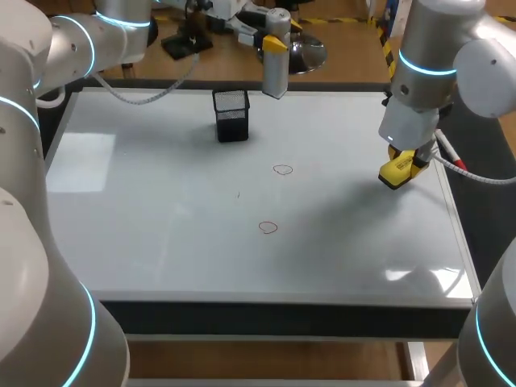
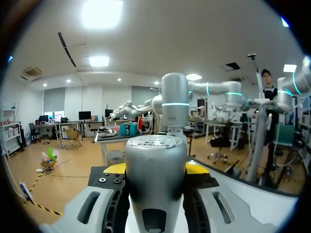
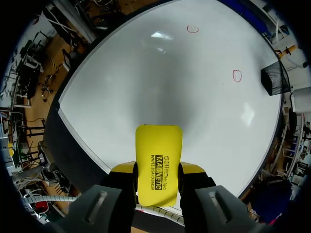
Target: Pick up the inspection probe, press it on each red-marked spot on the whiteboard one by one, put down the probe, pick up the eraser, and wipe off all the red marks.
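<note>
Right jaws: the right gripper holds the yellow eraser tight; one finger presses each long side; the jaws are partly open, as wide as the eraser

Left jaws: the left gripper hugs the silver probe from both sides; the round body fills the gap between the fingers

Where the eraser is: at about 3 o'clock on the whiteboard; it looks lifted a little off the board, but I cannot be sure

Where the probe is: up at 12 o'clock, over the far edge of the board; it is just beside the black mesh cup, at the cup's 2 o'clock, and not inside it

Red marks: two small red rings near the middle of the board; the far ring is at 9 o'clock from the eraser; the near ring is at 8 o'clock from it; both look whole, not smeared

Step in hand: I think this is the start of the wiping; the eraser is picked up and no ring is wiped yet; the probe is not yet put down

Next move: the right arm needs to bring the eraser across to the far ring, lay it flat on the board and rub; then do the same on the near ring; the left arm should keep the probe well apart from that path, or drop it into the cup
</note>
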Controlling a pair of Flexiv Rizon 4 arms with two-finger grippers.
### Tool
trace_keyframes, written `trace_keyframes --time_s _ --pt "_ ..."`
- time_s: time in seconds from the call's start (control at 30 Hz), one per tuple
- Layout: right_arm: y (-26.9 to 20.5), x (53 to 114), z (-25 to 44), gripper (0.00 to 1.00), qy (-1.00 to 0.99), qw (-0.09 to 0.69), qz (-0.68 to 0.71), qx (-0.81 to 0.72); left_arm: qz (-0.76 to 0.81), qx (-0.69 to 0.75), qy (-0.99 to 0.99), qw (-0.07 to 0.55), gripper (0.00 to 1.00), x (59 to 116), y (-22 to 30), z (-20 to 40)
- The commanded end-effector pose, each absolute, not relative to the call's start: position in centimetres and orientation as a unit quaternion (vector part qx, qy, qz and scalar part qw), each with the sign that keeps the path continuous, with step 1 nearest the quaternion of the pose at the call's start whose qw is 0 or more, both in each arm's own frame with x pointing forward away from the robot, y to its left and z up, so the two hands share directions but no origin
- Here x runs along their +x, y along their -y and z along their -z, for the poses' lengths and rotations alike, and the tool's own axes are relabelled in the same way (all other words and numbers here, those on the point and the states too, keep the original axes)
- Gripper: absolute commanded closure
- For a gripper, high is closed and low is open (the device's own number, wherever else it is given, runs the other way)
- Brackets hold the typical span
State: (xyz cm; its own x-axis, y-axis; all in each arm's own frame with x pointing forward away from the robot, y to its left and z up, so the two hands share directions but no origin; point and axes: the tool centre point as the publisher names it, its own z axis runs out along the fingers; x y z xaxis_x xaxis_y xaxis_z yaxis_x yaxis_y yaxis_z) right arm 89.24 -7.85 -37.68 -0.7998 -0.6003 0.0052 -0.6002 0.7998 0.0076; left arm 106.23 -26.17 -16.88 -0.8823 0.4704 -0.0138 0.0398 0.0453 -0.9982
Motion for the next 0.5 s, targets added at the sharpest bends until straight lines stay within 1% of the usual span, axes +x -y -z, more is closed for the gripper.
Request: trace_keyframes --time_s 0.03,0.2,0.5 --pt "6.9 89.6 37.4 1.0 0.945 0.009 -0.005 0.328 -0.651 -0.235 0.687 0.221 1.0 107.0 26.2 17.0" --pt "3.7 90.3 36.7 1.0 0.929 0.003 -0.01 0.369 -0.651 -0.235 0.687 0.221 1.0 107.0 26.2 17.0" --pt "-4.3 91.4 37.2 1.0 0.878 0.012 -0.022 0.478 -0.651 -0.235 0.687 0.221 1.0 107.0 26.2 17.0"
